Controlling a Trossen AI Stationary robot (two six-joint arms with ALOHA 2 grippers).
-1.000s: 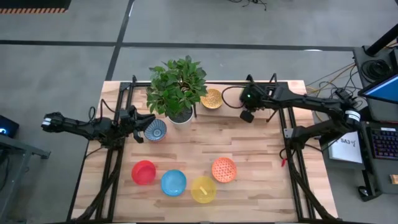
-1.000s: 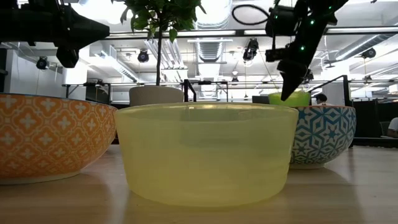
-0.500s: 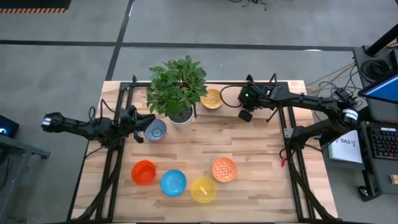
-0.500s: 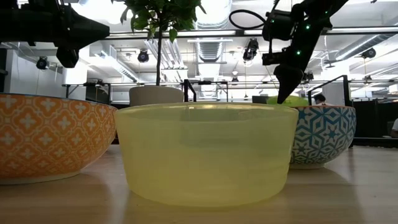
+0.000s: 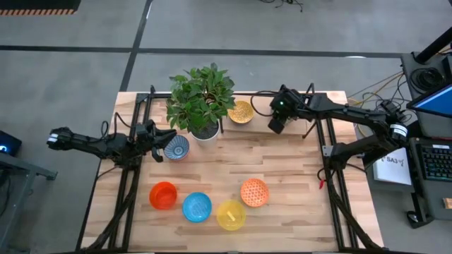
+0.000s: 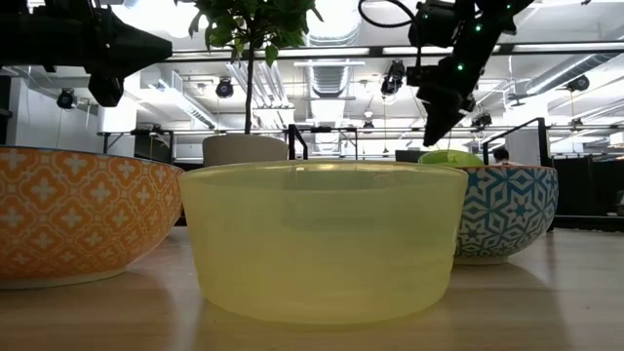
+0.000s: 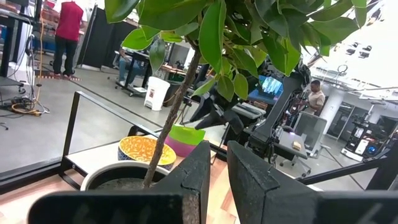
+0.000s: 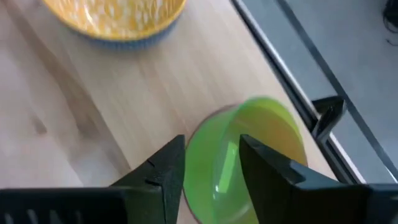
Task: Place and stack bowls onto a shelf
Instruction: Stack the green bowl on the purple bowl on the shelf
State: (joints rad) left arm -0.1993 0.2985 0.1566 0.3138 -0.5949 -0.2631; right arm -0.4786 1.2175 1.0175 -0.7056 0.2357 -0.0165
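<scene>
My right gripper (image 8: 211, 171) is open above the far right of the shelf (image 8: 93, 124). Its fingers stand over the rim of the green bowl (image 8: 249, 155) without touching it. In the left wrist view the green bowl (image 7: 186, 134) sits inside a purple bowl (image 7: 186, 149). A yellow patterned bowl (image 5: 240, 111) rests on the shelf beside them. My left gripper (image 7: 218, 177) is raised at the table's left, beside the blue-white bowl (image 5: 176, 147). Its fingers are drawn together with nothing between them. The red (image 5: 163, 195), blue (image 5: 197, 207), yellow (image 5: 231, 214) and orange patterned (image 5: 254, 192) bowls stand near the front edge.
A leafy plant (image 5: 201, 99) in a white pot (image 5: 205, 132) stands on the far side between the two arms. Thin black posts (image 5: 321, 141) frame the shelf. In the low view the yellow bowl (image 6: 322, 239) fills the foreground. People show in the room behind.
My right gripper has opened over the green bowl. It has risen slightly and drifted a little toward the far edge. The green bowl has tilted and sits lower on the shelf.
</scene>
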